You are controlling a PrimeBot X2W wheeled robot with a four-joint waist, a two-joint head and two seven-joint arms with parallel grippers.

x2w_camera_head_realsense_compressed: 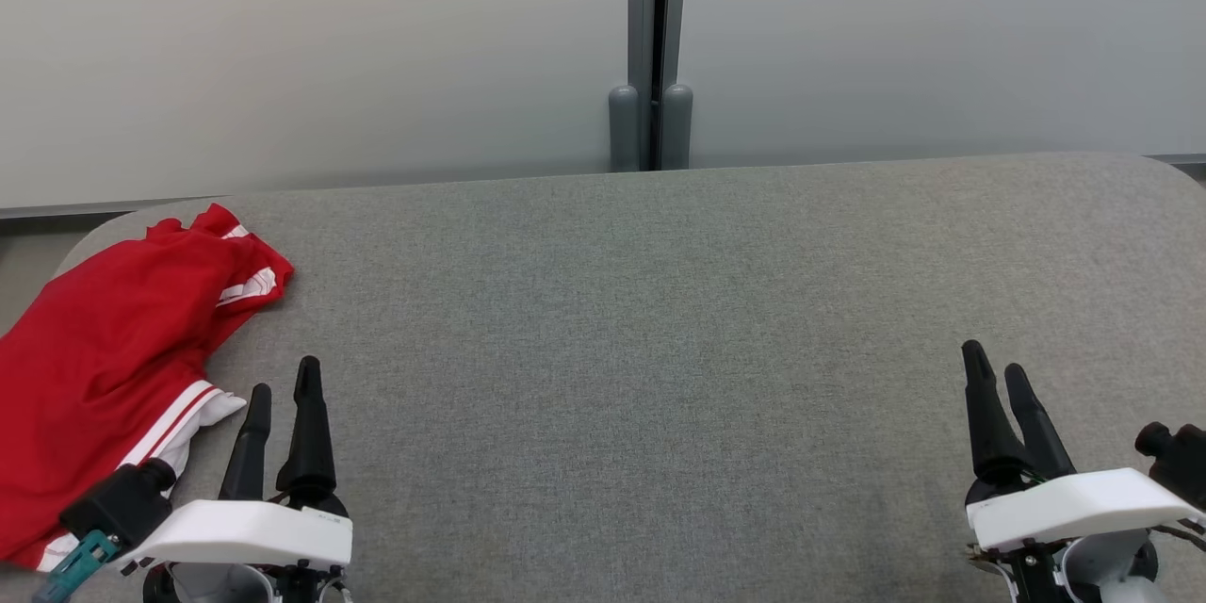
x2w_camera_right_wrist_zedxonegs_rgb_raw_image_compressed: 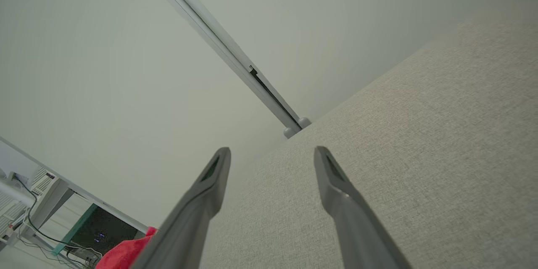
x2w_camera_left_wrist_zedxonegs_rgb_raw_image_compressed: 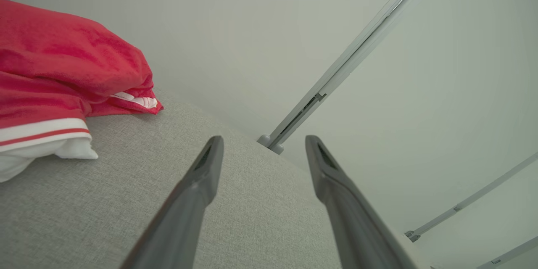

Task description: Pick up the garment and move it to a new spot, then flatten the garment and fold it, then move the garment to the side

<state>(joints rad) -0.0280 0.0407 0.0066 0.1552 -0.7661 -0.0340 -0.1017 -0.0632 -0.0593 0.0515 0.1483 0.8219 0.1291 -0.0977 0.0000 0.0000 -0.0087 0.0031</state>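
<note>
I am holding both end effectors spread and empty. The left end effector [x2w_camera_head_realsense_compressed: 284, 375] is hovering just beside the crumpled red garment [x2w_camera_head_realsense_compressed: 104, 339] at the counter's [x2w_camera_head_realsense_compressed: 660, 349] left edge, placed for the pickup, while the right end effector [x2w_camera_head_realsense_compressed: 991, 357] is hanging well apart.

Crumpled red cloth garment [x2w_camera_head_realsense_compressed: 104, 349] on grey fabric-topped desk [x2w_camera_head_realsense_compressed: 660, 349], far left end. Left hand [x2w_camera_head_realsense_compressed: 284, 377] just right of it; right hand [x2w_camera_head_realsense_compressed: 992, 359] well apart at desk's right. Pale wall [x2w_camera_head_realsense_compressed: 283, 47] behind.
</note>
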